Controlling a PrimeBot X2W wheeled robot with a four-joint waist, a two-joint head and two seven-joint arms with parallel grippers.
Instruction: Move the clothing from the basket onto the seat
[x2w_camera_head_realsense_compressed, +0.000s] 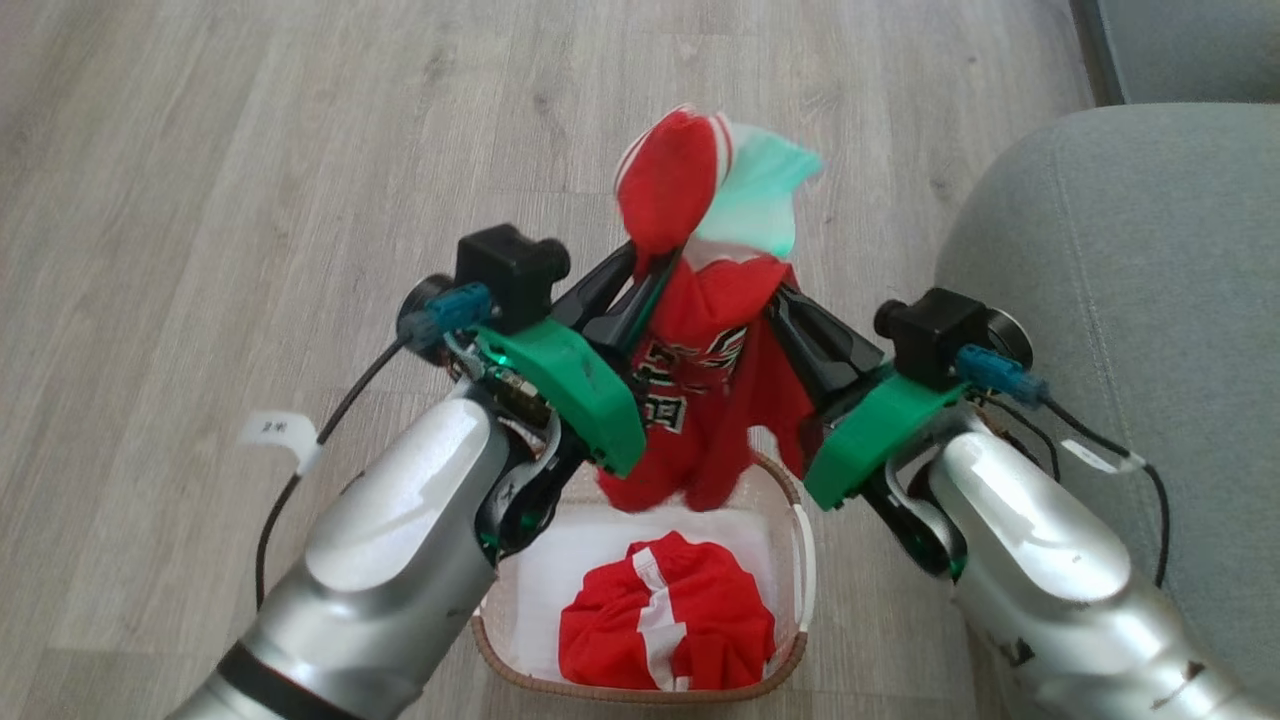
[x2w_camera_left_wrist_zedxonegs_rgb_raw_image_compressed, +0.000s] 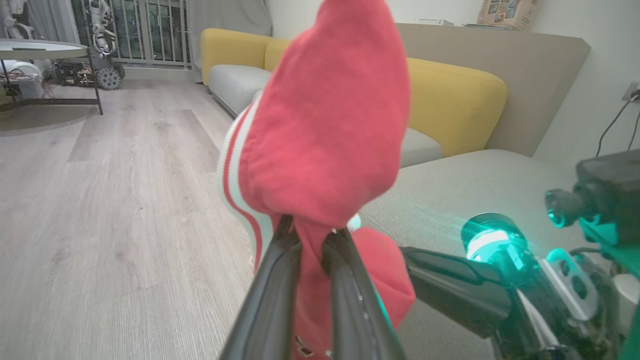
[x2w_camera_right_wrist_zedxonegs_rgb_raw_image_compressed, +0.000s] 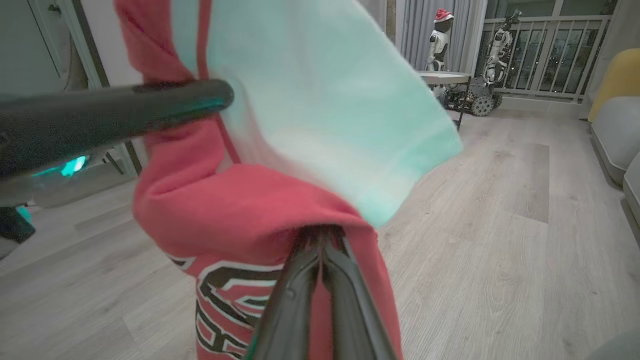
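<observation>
So the jersey is up in the air right over the basket, bunched into a soft, floppy column between both arms, its bottom hem hanging down to about the far rim. It's thin red fabric with white-and-red striped ribbing at the edge, blocky dark lettering outlined in white on the front, and a pale flap sticking out the top that looks greenish in the light. The left gripper has its long, glossy dark fingers nipped onto a fold near the top, with a bit of cloth wedged between the tips. The right gripper has its jaws pressed together, pinching the red cloth lower down on the other side. The shorts sit crumpled into a round lump in the basket, red with a white stripe. The basket is oval with a brown woven-look rim, standing on the pale wood-grain floor just beside the seat, which is a rounded grey-green fabric cushion.
</observation>
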